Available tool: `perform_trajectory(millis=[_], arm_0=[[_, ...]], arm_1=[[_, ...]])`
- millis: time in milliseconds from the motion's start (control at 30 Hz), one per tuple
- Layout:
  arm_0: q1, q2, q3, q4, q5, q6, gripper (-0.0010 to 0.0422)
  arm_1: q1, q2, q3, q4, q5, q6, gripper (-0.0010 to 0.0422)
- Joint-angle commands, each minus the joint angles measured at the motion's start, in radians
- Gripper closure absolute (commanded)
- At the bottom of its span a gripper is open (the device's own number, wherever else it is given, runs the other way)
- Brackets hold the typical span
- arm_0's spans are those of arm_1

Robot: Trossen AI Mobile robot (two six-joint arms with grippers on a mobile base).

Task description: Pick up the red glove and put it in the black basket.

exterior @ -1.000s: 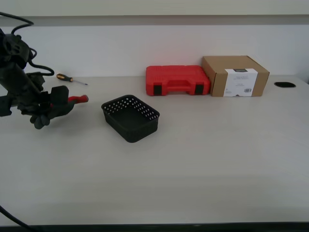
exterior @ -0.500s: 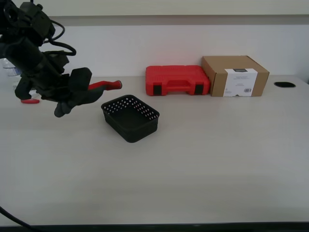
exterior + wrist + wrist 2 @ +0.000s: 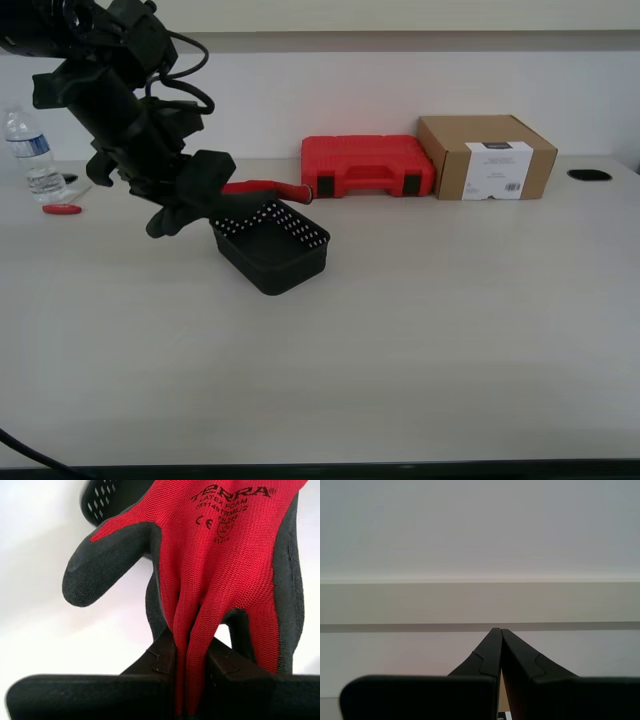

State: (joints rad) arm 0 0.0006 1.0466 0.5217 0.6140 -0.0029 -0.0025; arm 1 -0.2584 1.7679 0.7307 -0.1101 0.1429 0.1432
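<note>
The red knit glove with dark coated fingers (image 3: 225, 570) is clamped by its fabric between the jaws of my first gripper (image 3: 192, 680), which are pressed tight on a fold of the red knit. In the exterior view the glove (image 3: 262, 188) is carried in the air with its long axis roughly level, its red cuff end reaching toward the exterior view's right, over the far rim of the small black perforated plastic basket (image 3: 272, 245). The basket lies just ahead of the gripper, so the coming release is judged to turn on the glove being brought fully above the opening. My second gripper (image 3: 500, 645) is clenched on nothing and faces a pale wall; it is not seen near the basket. The pale bench (image 3: 420, 340) also carries a red plastic tool case (image 3: 368, 166), a brown cardboard box (image 3: 487, 157), a clear water bottle (image 3: 33, 155) and a small red-handled tool (image 3: 62, 209), all well apart from the basket.
</note>
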Motion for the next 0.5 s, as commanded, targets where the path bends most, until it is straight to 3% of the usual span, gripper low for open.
perform_trajectory(millis=[33, 500], arm_0=[[0.0, 0.0, 0.001, 0.004, 0.0, 0.003, 0.0412], [0.0, 0.0, 0.001, 0.003, 0.001, 0.003, 0.0412]], arm_1=[[-0.005, 0.011, 0.016, -0.015, -0.035, 0.016, 0.0413], [-0.046, 0.289, 0.258, -0.044, -0.023, 0.026, 0.0413]])
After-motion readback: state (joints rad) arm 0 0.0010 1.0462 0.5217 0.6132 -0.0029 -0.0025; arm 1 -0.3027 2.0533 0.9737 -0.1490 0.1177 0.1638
